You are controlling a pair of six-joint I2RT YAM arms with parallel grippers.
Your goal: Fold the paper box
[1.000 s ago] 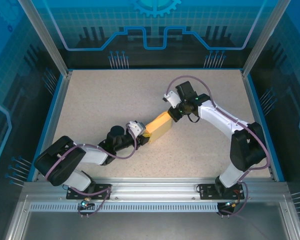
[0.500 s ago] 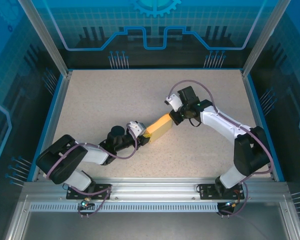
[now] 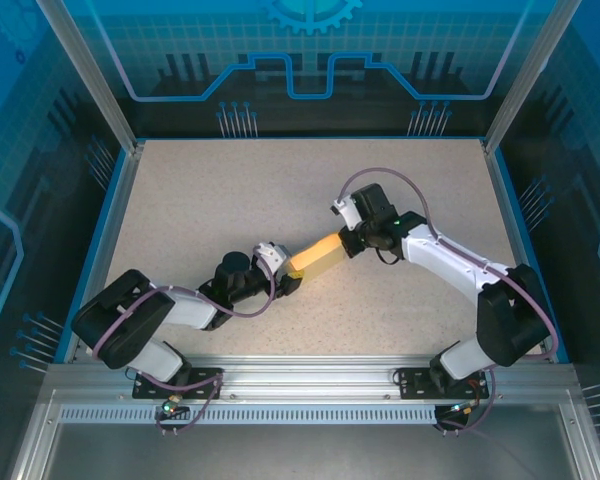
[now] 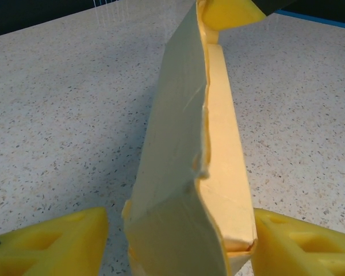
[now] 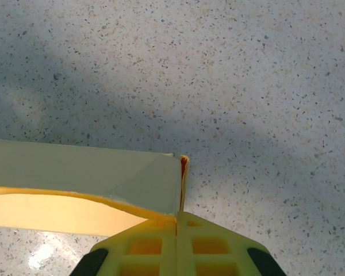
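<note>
gap between left gripper (image 4: 178,246) and paper box (image 4: 181,144), plain from the wrist

1. I see the box (image 3: 315,257) near the middle of the table (image 3: 210,190), lying slantwise from near-left to far-right.
2. My left gripper (image 3: 292,276) sits at the box's near-left end and my right gripper (image 3: 348,240) at its far-right end, so the box lies between them.
3. From the left wrist, the box stands on edge between my fingers (image 4: 52,241) and runs away from the camera. The left finger is apart from it and the right one just beside it.
4. From the right wrist, a thin edge of the box sits pinched between my fingertips (image 5: 144,247), and the rest reaches off to the left.
</note>
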